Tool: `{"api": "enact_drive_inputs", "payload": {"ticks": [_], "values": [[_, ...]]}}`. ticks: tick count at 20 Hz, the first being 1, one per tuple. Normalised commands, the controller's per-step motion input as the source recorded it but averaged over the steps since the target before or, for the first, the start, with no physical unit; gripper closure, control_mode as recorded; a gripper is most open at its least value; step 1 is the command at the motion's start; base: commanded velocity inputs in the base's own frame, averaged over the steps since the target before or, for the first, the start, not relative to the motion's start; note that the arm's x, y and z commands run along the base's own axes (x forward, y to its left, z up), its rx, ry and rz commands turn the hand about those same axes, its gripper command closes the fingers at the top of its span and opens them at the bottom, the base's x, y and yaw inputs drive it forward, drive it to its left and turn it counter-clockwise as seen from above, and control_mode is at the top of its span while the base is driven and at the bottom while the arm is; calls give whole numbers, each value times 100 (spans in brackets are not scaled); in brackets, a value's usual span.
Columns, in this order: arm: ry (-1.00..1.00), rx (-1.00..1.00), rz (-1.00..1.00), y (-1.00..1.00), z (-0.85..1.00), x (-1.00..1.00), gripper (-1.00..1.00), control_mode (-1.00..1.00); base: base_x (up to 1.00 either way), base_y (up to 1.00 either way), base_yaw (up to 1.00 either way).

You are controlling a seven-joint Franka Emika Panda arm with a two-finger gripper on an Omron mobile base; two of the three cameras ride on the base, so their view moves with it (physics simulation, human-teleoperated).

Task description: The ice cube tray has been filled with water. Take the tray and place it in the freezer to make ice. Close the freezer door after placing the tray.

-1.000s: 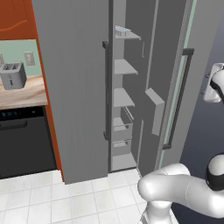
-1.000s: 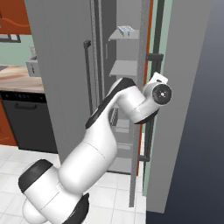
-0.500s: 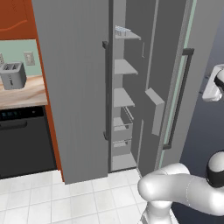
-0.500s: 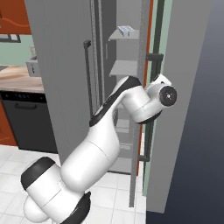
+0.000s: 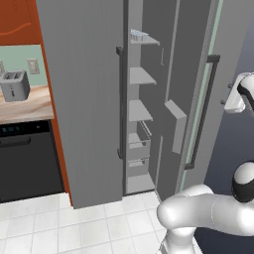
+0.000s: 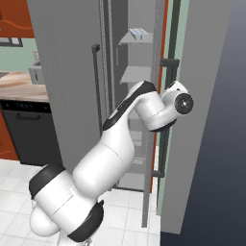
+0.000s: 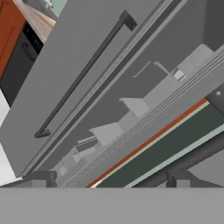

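Observation:
The ice cube tray [image 5: 140, 35] lies on the top shelf of the open freezer [image 5: 141, 109]; it also shows as the tray [image 6: 138, 32] and as a small pale tray [image 7: 178, 75]. The freezer door [image 5: 186, 74] stands swung open to the right, its dark bar handle [image 5: 202, 111] on the outer side. My hand [image 5: 237, 98] hovers beyond that door's outer face, apart from the handle. In the hand view my gripper [image 7: 109, 181] is open with nothing between its fingers, and the door's handle [image 7: 188, 159] runs just past the tips.
The fridge's other grey door [image 5: 84, 99] is shut, with its own bar handle [image 5: 119, 101]. Left of it are a black dishwasher [image 5: 27, 158] under a wooden counter with a toaster [image 5: 15, 85]. My arm [image 6: 120, 139] crosses in front of the freezer opening.
My wrist has drifted slightly to the right, along the outer side of the open freezer door. The tray, the door and the open jaws stay as they were.

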Motion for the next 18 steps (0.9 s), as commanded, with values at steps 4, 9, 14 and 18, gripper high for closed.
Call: {"api": "enact_drive_inputs", "payload": {"ticks": [4,9,14,18], "values": [[0,0,0,0,-11,27,-100,-100,0,0,0],[0,0,0,-2,-7,16,-100,-100,0,0,0],[0,0,0,-10,-1,14,-100,-100,0,0,0],[1,0,0,-16,0,9,-100,-100,0,0,0]]}}
